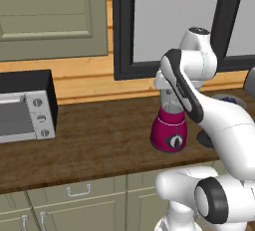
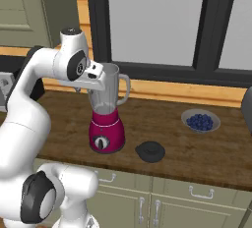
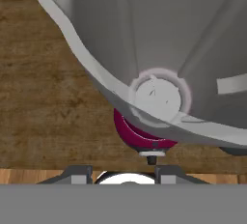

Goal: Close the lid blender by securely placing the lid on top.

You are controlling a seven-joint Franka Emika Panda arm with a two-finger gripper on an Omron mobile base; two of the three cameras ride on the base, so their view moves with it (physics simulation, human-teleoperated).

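Note:
The blender point(image 2: 106, 132) stands on the wooden counter, a magenta base with a black dial under a clear grey jar whose mouth is uncovered. The lid point(image 2: 150, 152), a dark round cap, lies flat on the counter just right of the base; the arm partly hides the lid point(image 1: 203, 138) in the left base view. My hand hovers over the jar's left rim. In the hand view my gripper point(image 3: 123, 172) looks down into the jar point(image 3: 159, 95) from close above. It is open and holds nothing.
A pale bowl of blueberries point(image 2: 200, 120) sits on the counter to the right, behind the lid. A silver-and-black toaster oven point(image 1: 25, 108) stands at the far left. A dark-framed window point(image 2: 157, 20) rises behind the blender. Cabinet drawers point(image 2: 197, 192) run below the counter edge.

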